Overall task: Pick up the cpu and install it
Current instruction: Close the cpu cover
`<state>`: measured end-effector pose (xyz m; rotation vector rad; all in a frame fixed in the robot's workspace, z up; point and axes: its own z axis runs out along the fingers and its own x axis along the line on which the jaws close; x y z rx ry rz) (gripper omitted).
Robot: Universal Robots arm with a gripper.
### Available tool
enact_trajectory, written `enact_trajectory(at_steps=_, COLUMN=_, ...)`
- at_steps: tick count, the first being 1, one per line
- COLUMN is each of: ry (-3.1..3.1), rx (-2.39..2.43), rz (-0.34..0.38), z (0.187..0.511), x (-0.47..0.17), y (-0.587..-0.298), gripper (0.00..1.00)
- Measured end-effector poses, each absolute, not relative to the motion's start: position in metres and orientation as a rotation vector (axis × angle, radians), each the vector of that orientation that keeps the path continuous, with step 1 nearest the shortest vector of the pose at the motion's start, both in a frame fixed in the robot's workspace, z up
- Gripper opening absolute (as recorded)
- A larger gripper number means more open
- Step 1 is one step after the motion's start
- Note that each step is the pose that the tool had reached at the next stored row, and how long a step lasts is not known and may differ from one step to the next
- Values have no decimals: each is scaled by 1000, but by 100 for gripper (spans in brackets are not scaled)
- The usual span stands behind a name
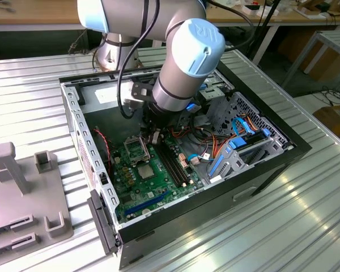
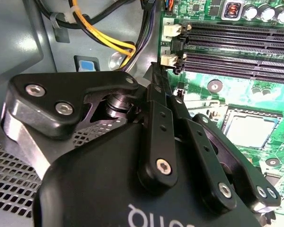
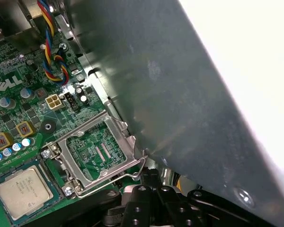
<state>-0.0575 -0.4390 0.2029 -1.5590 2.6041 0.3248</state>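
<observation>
Now we see the arm reaching down into the open computer case (image 1: 73, 119), with the gripper (image 3: 150, 174) low over the green motherboard (image 3: 19, 101). In both wrist views its black fingers (image 2: 156, 90) lie pressed together, and we can make out nothing held between them. In the first wrist view the fingertips sit right at the thin wire lever (image 3: 114, 180) that runs along the edge of the raised metal socket frame (image 3: 117, 126); we cannot tell whether they actually touch it.

The cpu (image 3: 22, 191) is not in the gripper. It lies flat on the board, silver top up with its green rim showing, just beside the open frame, through whose window we see bare board. In the second wrist view the cpu (image 2: 251, 130) sits beyond the gripper's linkage, near the black memory slots (image 2: 241, 47). Yellow and black cables (image 2: 104, 35) run past the case's grey wall.
</observation>
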Motion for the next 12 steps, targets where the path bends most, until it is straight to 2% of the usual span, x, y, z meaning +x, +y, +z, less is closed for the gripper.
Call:
enact_trajectory(at_steps=5, ry=2609, rx=-1561, rz=315, z=205, x=-58, y=-439, gripper=11)
enact_trajectory(at_steps=12, ry=2631, rx=-1574, rz=264, z=210, x=-58, y=-439, gripper=11)
